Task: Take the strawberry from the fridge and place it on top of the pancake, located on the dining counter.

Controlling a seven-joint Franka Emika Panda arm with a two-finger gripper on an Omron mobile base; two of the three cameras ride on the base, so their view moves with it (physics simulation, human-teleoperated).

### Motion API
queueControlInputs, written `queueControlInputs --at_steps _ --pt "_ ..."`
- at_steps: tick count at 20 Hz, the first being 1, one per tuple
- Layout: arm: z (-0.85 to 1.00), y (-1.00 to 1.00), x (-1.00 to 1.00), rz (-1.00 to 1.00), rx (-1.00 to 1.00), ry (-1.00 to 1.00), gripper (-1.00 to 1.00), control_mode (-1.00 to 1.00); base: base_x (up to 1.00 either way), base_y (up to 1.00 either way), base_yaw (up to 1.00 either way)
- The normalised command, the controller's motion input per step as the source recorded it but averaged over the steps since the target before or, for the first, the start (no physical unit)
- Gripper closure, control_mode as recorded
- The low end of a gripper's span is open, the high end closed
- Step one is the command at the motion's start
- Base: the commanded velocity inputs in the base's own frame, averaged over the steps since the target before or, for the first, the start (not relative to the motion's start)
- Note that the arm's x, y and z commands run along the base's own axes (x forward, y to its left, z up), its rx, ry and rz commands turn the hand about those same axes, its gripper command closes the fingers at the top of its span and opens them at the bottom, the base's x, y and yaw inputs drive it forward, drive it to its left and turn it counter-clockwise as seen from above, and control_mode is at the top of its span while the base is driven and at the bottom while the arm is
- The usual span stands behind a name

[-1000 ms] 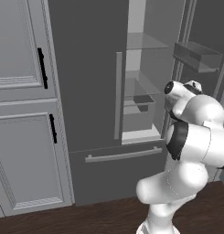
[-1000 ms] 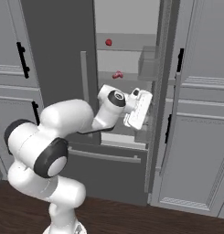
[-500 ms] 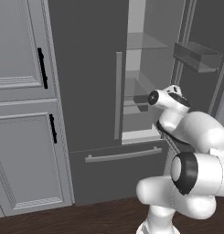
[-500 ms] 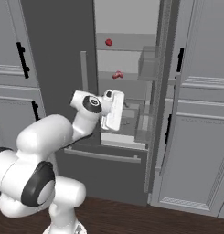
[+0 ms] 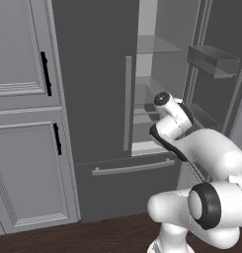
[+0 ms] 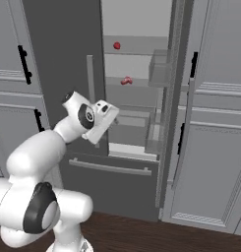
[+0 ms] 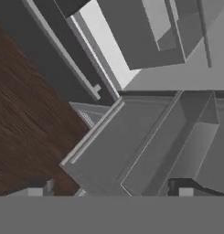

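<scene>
The fridge [image 5: 98, 84] is the biggest thing here, tall and dark grey, its left door shut with a long vertical bar handle [image 5: 127, 103] and its right door [image 6: 177, 98] swung open, so that the pale interior with clear shelves shows. Along its bottom runs the drawer [image 5: 125, 185] with a horizontal bar handle [image 5: 133, 166]. Lighter grey panelled cabinets [image 5: 23, 113] with black handles [image 5: 45, 73] stand to the fridge's left, and more of the same stand to its right [image 6: 215, 123]. A dark wooden floor [image 6: 141, 236] lies below. The open door carries clear bins [image 5: 214, 60] on its inner side. The white arm reaches up in front of the fridge opening, and the gripper [image 6: 108, 114] hangs just before the lower shelves, tilted; in the hand view its two dark finger tips [image 7: 185, 188] stand wide apart at the bottom with nothing between them, looking down across the open door's shelves toward the floor. The strawberry [image 6: 117, 46] sits on an upper shelf inside the fridge, well above the gripper. One shelf lower lies another small red item [image 6: 126, 80], too small to identify.
</scene>
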Motion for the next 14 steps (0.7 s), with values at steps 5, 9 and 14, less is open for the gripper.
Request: queueControlInputs --at_steps 5,9,14 --pt "-0.24 0.82 0.00 -0.36 0.59 -0.19 -1.00 -1.00 0.00 0.00 0.00" --pt "0.17 0.83 0.00 -0.39 0.44 -0.31 -1.00 -1.00 0.00 0.00 0.00" --pt "0.71 0.88 0.00 -0.36 0.34 -0.41 -1.00 -1.00 0.00 0.00 0.00"
